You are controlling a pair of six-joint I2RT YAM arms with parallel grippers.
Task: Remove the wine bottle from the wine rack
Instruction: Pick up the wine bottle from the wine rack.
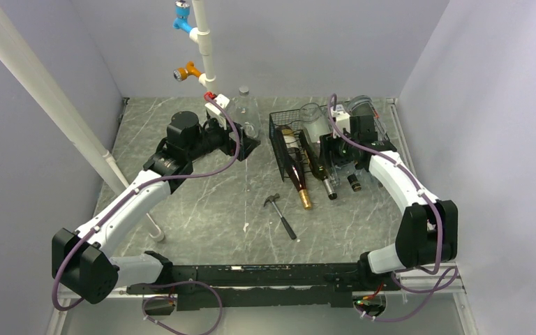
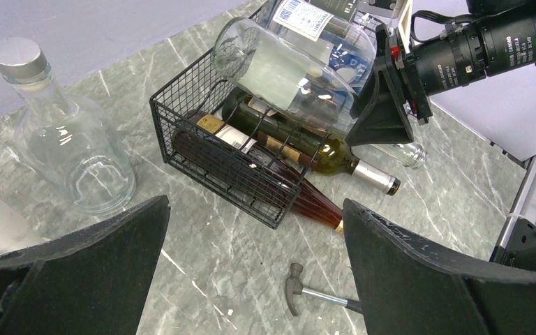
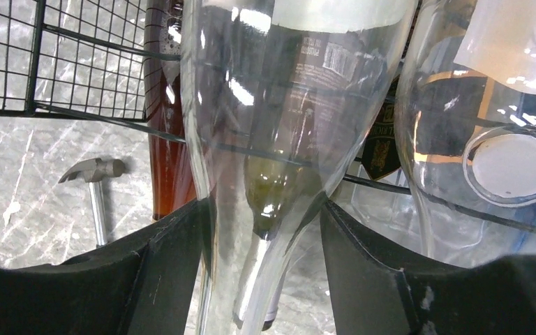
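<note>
closing around the clear wine bottle point(image 3: 265, 91) on the wine rack point(image 2: 230, 171): right jaws; left jaws wide.

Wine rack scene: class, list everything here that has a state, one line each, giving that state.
wine rack: on the table, holding bottles
clear wine bottle: lying on the top tier
green bottle: lying in the lower tier, neck poking out
capped bottle: upright on the table, cap on
hammer: lying flat on the table
left pincer: open, empty
right pincer: part open, closing around the clear wine bottle's shoulder
</note>
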